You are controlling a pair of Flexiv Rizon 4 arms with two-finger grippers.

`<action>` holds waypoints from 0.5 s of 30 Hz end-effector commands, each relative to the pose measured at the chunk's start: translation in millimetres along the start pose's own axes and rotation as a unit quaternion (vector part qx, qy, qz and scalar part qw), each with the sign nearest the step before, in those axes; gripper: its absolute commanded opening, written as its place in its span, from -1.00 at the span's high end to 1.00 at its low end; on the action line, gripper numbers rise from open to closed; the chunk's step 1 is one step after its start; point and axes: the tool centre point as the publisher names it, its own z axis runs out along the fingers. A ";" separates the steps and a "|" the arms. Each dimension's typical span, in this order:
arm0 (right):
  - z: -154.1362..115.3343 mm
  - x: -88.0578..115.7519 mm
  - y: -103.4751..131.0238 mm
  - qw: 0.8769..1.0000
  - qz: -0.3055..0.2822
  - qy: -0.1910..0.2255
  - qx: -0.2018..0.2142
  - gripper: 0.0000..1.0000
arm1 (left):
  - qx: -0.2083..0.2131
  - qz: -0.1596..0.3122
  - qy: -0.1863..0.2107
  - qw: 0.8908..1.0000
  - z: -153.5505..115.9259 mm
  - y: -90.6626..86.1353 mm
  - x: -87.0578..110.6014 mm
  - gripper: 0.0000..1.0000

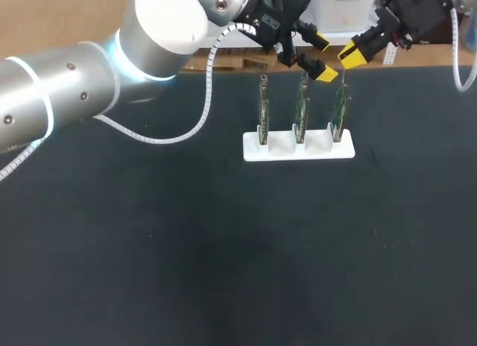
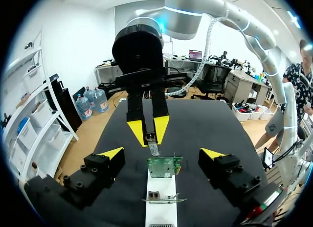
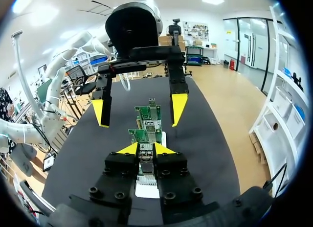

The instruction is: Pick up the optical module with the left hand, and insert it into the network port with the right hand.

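The optical module (image 3: pixel 145 154), a small metal plug, is pinched between the yellow tips of my right gripper (image 3: pixel 145 148), which is shut on it. In the left wrist view the same right gripper (image 2: pixel 149 131) holds the module (image 2: pixel 153 147) just above the top edge of a green network card (image 2: pixel 165 166). My left gripper (image 2: pixel 161 154) stands wide open around that card with nothing between its fingers. From the head view both grippers hang over the rightmost card (image 1: pixel 340 107), the left gripper (image 1: pixel 324 58) facing the right gripper (image 1: pixel 352 57).
A white holder (image 1: pixel 298 151) at the table's far middle carries three upright green cards. A white coiled cable (image 1: pixel 201 100) hangs from my left arm over the table. The dark table surface (image 1: pixel 223 249) lies in front of the holder.
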 end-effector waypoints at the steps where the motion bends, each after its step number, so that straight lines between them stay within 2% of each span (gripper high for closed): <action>1: 0.8 1.0 -0.7 1.000 0.002 0.001 0.001 1.00 | 0.002 0.000 0.002 1.000 0.3 2.1 -1.0 -1.00; 15: 2.2 3.1 -0.9 1.000 0.004 0.004 0.001 1.00 | 0.002 0.000 0.002 1.000 0.3 2.1 -1.0 -1.00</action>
